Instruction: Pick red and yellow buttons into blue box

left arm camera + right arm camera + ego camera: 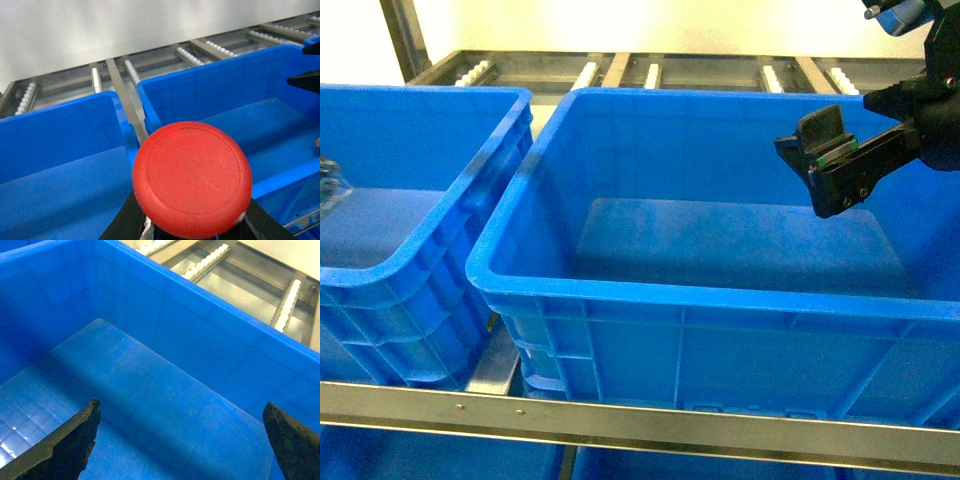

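The red button (pixel 192 180) fills the bottom of the left wrist view, round cap facing the camera. My left gripper (pixel 192 226) is shut on its body, with black fingers (pixel 125 222) showing on either side below the cap. It hangs in front of the gap between two blue crates and does not appear in the head view. My right gripper (pixel 817 160) is open and empty, above the right part of the blue box (pixel 650 290). From the right wrist, the open right gripper (pixel 181 410) looks down on the box's bare floor (pixel 150 390). I cannot make out the yellow button.
A second deep blue crate (pixel 440 240) stands left of the box, with something clear and crinkled (pixel 330 185) at its far left. A metal rail (pixel 620 415) runs along the front. Roller tracks (pixel 650 72) lie behind. A tiny yellowish speck (pixel 318 142) is too small to identify.
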Controlling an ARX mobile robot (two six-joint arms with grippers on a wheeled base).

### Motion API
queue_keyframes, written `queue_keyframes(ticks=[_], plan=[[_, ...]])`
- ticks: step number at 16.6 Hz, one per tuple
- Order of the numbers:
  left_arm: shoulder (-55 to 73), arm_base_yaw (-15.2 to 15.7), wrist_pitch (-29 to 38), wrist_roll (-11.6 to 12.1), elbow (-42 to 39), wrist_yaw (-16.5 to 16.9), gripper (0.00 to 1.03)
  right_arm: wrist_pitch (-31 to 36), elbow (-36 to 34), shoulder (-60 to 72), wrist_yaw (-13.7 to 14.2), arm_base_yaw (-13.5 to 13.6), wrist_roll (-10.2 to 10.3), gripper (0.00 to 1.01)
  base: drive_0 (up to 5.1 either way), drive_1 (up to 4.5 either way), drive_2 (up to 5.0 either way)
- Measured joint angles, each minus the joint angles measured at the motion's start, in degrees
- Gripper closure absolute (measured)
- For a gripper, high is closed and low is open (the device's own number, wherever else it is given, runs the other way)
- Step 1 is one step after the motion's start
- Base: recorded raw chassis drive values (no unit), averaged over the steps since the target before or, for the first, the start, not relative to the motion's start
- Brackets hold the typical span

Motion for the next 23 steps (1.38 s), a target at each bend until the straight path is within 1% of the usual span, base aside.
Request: queue_keyframes(ticks=[1, 2, 3, 4, 5, 6, 7, 8, 9, 11, 12, 13, 14, 17, 23], plan=[[2.75, -0.61, 0.46, -0.02, 1.22, -0.31, 0.79, -0.04, 0.0, 0.0, 0.0, 0.0, 0.0, 0.03, 0.0, 0.0, 0.0], [17.22, -3.65, 8.72, 1.75, 7.37, -1.64, 0.79, -0.04, 0.0, 0.02, 0.02, 0.0, 0.0, 0.03, 0.0, 0.0, 0.0], [30.4, -5.66, 10.14, 4.0, 14.21, -0.2, 0.79, -0.04, 0.0, 0.0, 0.0, 0.0, 0.0, 0.03, 0.0, 0.0, 0.0], [37.64, -6.84, 9.62, 5.25, 21.49, 1.29, 0.79, -0.04, 0.0, 0.0, -0.02, 0.0, 0.0, 0.03, 0.0, 0.0, 0.0], [39.39, -10.19, 5.2, 6.54, 26.82, 3.32, 0.79, -0.04, 0.0, 0.0, -0.02, 0.0, 0.0, 0.03, 0.0, 0.0, 0.0], [42.49, -11.13, 1.42, 8.02, 30.99, 4.02, 0.79, -0.02, 0.0, 0.0, 0.0, 0.0, 0.0, 0.03, 0.0, 0.0, 0.0], [44.22, -10.73, 0.24, 9.51, 31.69, 3.82, 0.57, -0.04, 0.0, 0.0, -0.15, 0.07, 0.0, 0.03, 0.0, 0.0, 0.0], [44.19, -10.73, 0.46, 9.51, 31.82, 3.85, 0.44, -0.07, 0.0, 0.0, -0.13, 0.0, 0.0, 0.03, 0.0, 0.0, 0.0], [44.19, -10.73, 0.46, 9.53, 31.82, 3.85, 0.35, -0.04, 0.0, 0.0, -0.13, 0.0, 0.0, 0.03, 0.0, 0.0, 0.0], [44.19, -10.82, 0.44, 9.53, 31.82, 3.87, 0.13, -0.07, 0.0, 0.0, -0.13, 0.0, 0.0, 0.03, 0.0, 0.0, 0.0], [44.19, -10.8, 0.44, 9.53, 31.82, 3.87, 0.06, -0.07, 0.0, 0.02, -0.13, 0.0, 0.0, 0.03, 0.0, 0.0, 0.0], [44.19, -10.8, 0.44, 9.6, 31.82, 3.85, 0.03, -0.04, 0.0, 0.0, -0.13, 0.0, 0.0, 0.03, 0.0, 0.0, 0.0], [44.19, -10.8, 0.44, 9.68, 31.82, 3.85, 0.03, -0.04, 0.0, 0.0, -0.13, 0.0, 0.0, 0.03, 0.0, 0.0, 0.0], [44.19, -10.8, 0.44, 9.68, 31.82, 3.85, 0.05, -0.04, 0.0, 0.0, -0.13, 0.0, 0.0, 0.03, 0.0, 0.0, 0.0], [44.19, -10.8, 0.44, 9.7, 31.82, 3.87, 0.05, -0.04, 0.0, 0.0, -0.13, 0.0, 0.0, 0.03, 0.0, 0.0, 0.0]])
